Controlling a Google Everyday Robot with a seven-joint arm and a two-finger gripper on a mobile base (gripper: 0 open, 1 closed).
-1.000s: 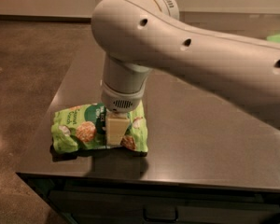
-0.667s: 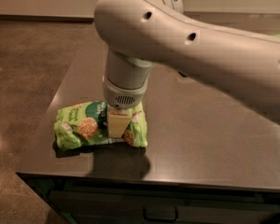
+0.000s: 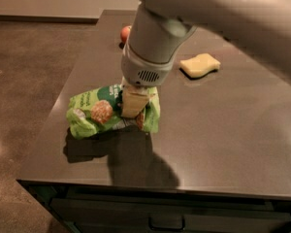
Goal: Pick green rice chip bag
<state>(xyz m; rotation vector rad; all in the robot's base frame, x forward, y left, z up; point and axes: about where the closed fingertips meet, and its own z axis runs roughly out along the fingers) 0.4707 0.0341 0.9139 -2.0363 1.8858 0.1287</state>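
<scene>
**Near the worktop's front-left corner: bag in the tool's grip**

Over the front-left part of the worktop (image 3: 223, 130), the bag (image 3: 94, 113) hangs crumpled from the tool (image 3: 133, 106), which comes down on it from above. One pale finger (image 3: 132, 100) crosses the bag's front, and the tool is closed on the bag near its right end. A dark shadow lies below the bag, so it appears to be just clear of the surface. The grasp looks done; what remains is to raise the bag well off the worktop without slip. A sponge (image 3: 200, 64) and a reddish round object (image 3: 125, 33) lie well apart behind.
</scene>
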